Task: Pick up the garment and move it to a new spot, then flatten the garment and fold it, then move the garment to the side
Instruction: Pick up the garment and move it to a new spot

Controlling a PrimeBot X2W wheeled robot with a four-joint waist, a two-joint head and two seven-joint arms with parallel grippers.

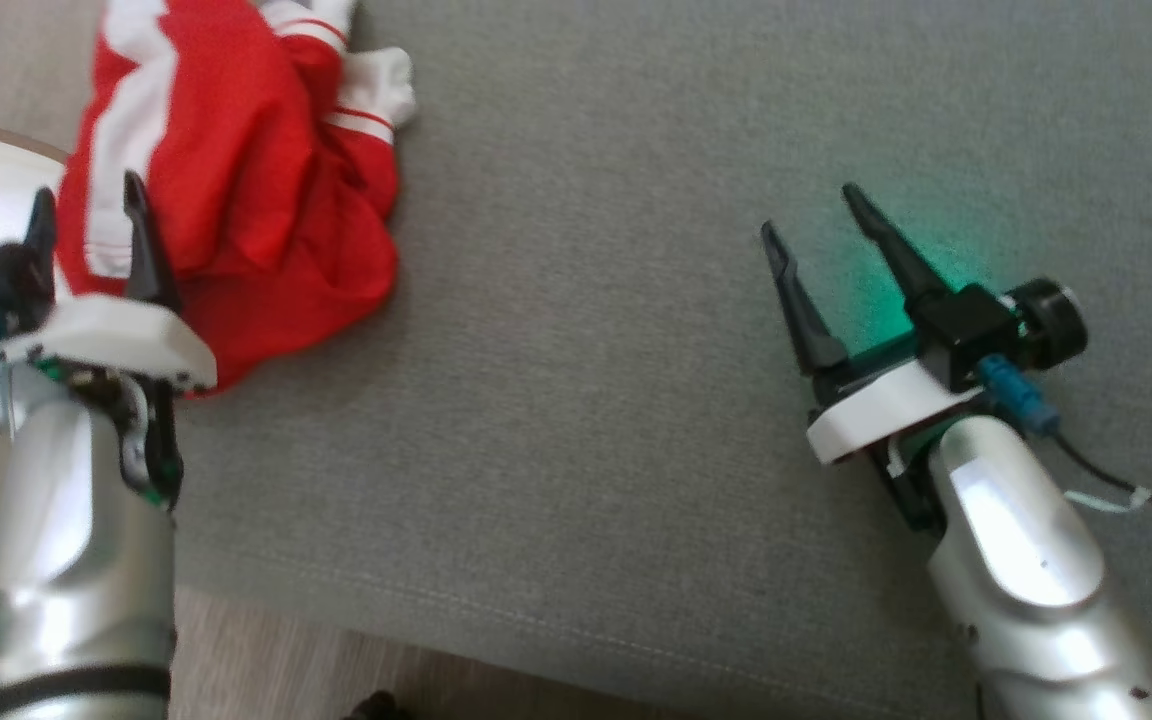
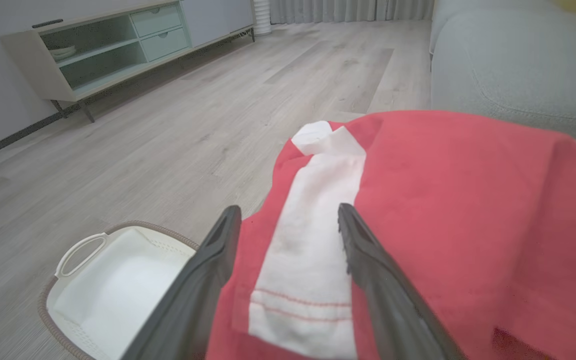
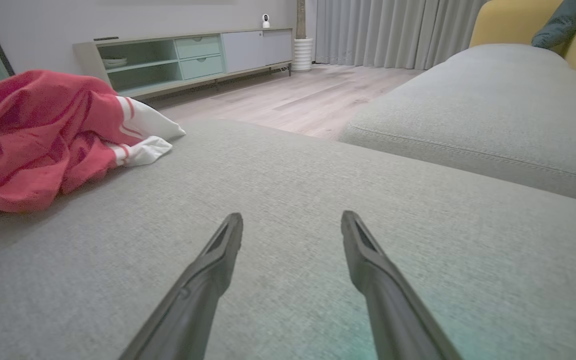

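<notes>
Red garment (image 1: pixel 266 180) crumpled far left on sofa (image 1: pixel 636 420); left gripper (image 1: pixel 86 190) at it, right gripper (image 1: pixel 811 210) well right (both spread wide, empty).

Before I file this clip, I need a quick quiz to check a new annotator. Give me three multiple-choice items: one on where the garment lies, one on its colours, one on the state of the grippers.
1. Where does the garment lie?
A. on a chair
B. on the grey sofa cushion
C. on a hanger

2. What colours is the garment?
A. red with white stripes
B. blue and yellow
C. all black

3. How do the left gripper and the right gripper stand?
A. both open
B. left shut on the garment, right open
C. both shut

Key:
1 B, it sits crumpled on the cushion in the head view.
2 A, the red cloth with white bands shows in the left wrist view.
3 A, each pair of fingers stands apart with nothing clamped.
</notes>
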